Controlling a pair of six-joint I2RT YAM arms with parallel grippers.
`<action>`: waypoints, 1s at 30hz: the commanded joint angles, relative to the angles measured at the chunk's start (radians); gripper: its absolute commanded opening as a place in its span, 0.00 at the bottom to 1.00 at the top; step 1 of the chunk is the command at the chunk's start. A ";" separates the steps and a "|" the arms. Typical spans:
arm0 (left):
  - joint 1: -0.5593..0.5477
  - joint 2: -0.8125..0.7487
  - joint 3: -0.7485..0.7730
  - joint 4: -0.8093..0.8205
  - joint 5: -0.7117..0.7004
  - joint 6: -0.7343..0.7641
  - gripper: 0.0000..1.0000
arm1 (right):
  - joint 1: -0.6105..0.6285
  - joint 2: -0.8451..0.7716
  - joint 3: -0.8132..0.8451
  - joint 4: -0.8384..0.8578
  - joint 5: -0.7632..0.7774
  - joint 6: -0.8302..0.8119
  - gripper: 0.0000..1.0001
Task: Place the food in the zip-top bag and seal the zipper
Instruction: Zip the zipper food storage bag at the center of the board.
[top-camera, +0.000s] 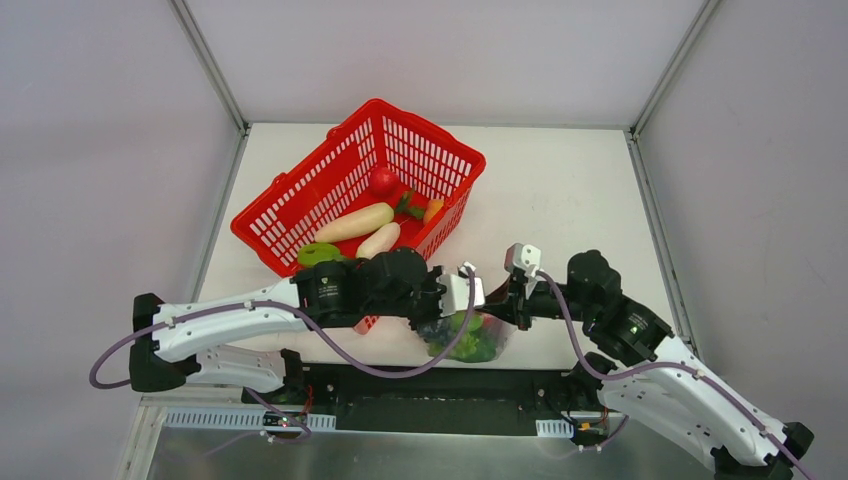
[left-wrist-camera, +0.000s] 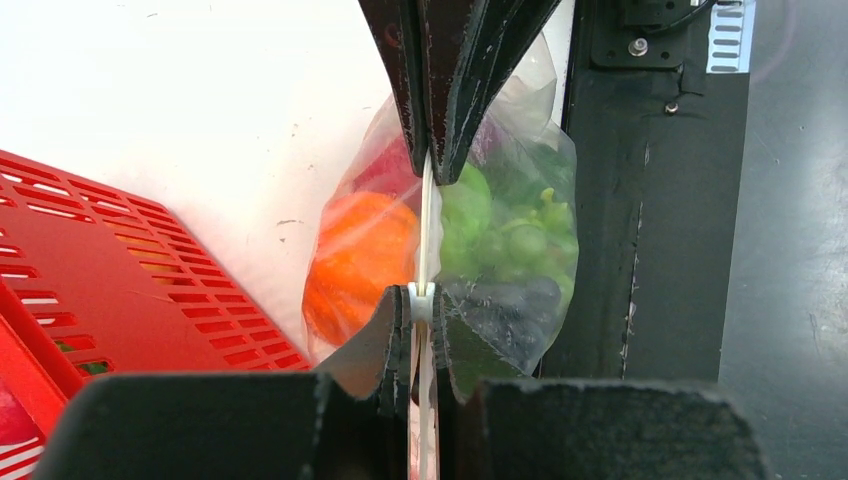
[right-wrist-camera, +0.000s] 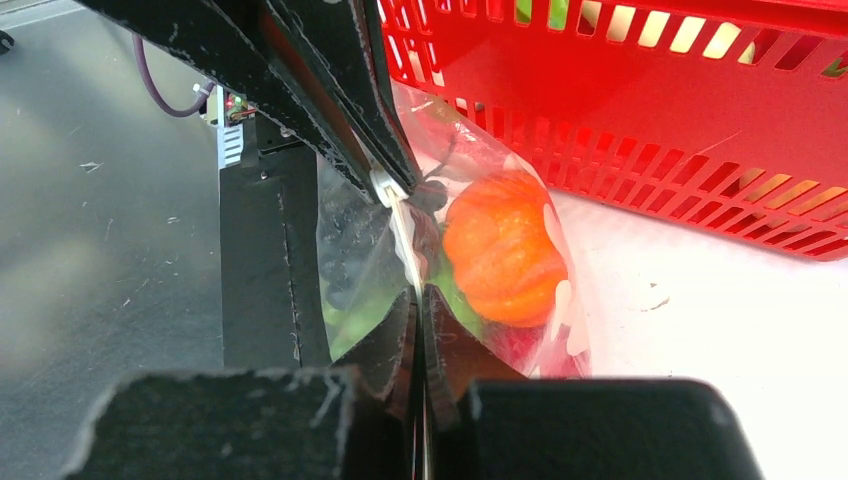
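**A:** Which step is this?

**B:** Sealing, I'd say. The zip-top bag (top-camera: 468, 342) is at the near edge of the bench (top-camera: 570, 190), below the two wrists. It is already loaded with an orange pumpkin (right-wrist-camera: 503, 250), green grapes (left-wrist-camera: 500, 235) and something dark purple (left-wrist-camera: 500, 315).

**A:** And the jaws?

**B:** Both pairs are pressed together on the zipper (left-wrist-camera: 424, 240). The left jaws and right jaws face each other along the strip, with only a short stretch of it bare between them.

**A:** What does the next move call for?

**B:** In my judgement, one pair should hold its pinch while the other slides away along the strip. It needs to press all the way and keep the strip taut and straight so the ridges lock. I cannot tell whether the stretch between them is already closed.

**A:** What does the overhead view add?

**B:** It shows inside the red basket (top-camera: 285, 210) just behind the arms, where white radishes (top-camera: 355, 222), a red fruit (top-camera: 383, 181) and a carrot (top-camera: 433, 210) lie. So some food seems unbagged. From above, though, the arms cover the zipper, and only the wrist views show the pinch itself.
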 joint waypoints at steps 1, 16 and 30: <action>0.018 -0.069 -0.031 0.042 -0.037 -0.028 0.00 | -0.002 -0.020 -0.005 0.050 0.044 0.024 0.00; 0.029 -0.256 -0.218 -0.005 -0.158 -0.101 0.00 | -0.002 -0.083 -0.028 0.071 0.201 0.072 0.00; 0.029 -0.359 -0.276 -0.075 -0.215 -0.137 0.00 | -0.003 -0.138 -0.043 0.096 0.268 0.101 0.00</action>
